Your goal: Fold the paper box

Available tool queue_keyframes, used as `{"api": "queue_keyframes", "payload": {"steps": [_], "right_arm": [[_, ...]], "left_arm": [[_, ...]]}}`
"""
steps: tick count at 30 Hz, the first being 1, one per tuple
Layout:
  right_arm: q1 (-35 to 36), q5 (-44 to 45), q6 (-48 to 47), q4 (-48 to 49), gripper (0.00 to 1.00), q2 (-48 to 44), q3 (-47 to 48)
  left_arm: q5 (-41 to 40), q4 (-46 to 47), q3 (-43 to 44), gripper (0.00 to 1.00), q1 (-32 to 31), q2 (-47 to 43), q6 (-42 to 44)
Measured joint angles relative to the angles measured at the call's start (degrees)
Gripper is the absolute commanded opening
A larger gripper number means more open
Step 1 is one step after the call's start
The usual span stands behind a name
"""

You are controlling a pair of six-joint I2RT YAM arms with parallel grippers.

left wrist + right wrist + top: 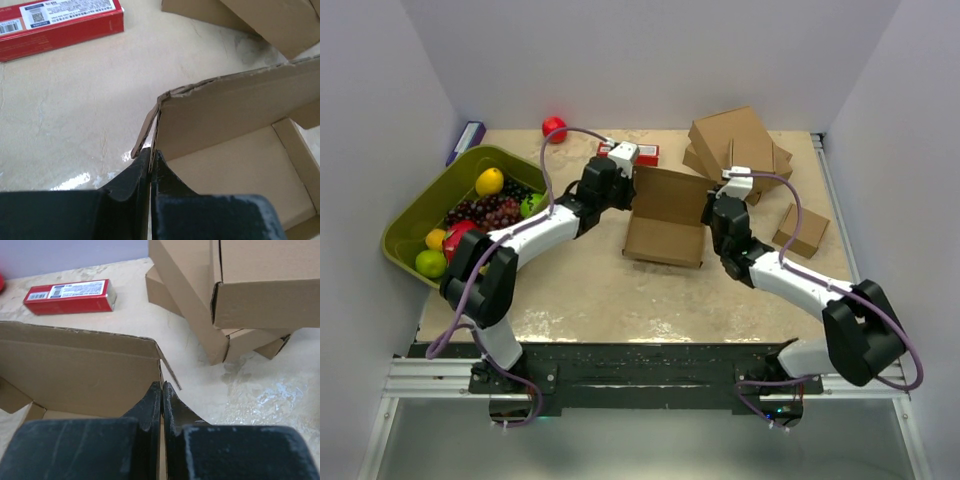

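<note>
On opposite walls of the paper box (665,215), left and right jaws seem clamped.

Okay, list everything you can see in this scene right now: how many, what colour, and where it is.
paper box: one, brown, table centre, half folded with its back wall raised
cardboard box pile: one stack, brown, back right
small box: one, brown, right side
red carton: one, red with a white label, behind the paper box
round red object: one, back edge
bin: one, olive green, left side
fruit: several, yellow, orange, green, red and dark purple, in the bin
purple object: one, back left, too small to identify
table: one, beige
left gripper: black, shut on the paper box's left wall
right gripper: black, shut on its right wall
</note>
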Motion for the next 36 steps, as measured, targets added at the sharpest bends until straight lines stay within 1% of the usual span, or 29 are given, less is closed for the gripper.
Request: {"api": "queue_keyframes", "payload": {"steps": [4,10,15,20,28,36], "right_arm": [[0.7,3.8,0.2,5.5,0.00,2.1,-0.5],[4.0,9.8,-1.1,14.8,0.00,3.8,-5.0],[6.2,13.1,-1.4,19.8,0.00,4.9,-9.6],[8.1,16.4,-1.1,23.7,0.00,4.9,-12.8],[10.3,20.3,0.9,25.3,0.00,4.2,-15.0],[11.9,23.3,6.1,21.0,0.00,1.8,-15.5]], "left_arm": [[-4.9,7.5,-2.7,0.00,-1.6,1.0,-2.0],[-11.8,19.4,-11.2,0.00,-4.8,1.0,-3.6],[-15.6,26.6,-17.5,0.00,-7.1,1.0,-5.4],[-18.7,33.1,-21.2,0.00,-9.0,0.9,-6.1],[-22.0,39.1,-24.7,0.00,-10.9,1.0,-8.3],[-22.7,43.0,-27.3,0.00,-11.8,0.9,-10.9]]}}
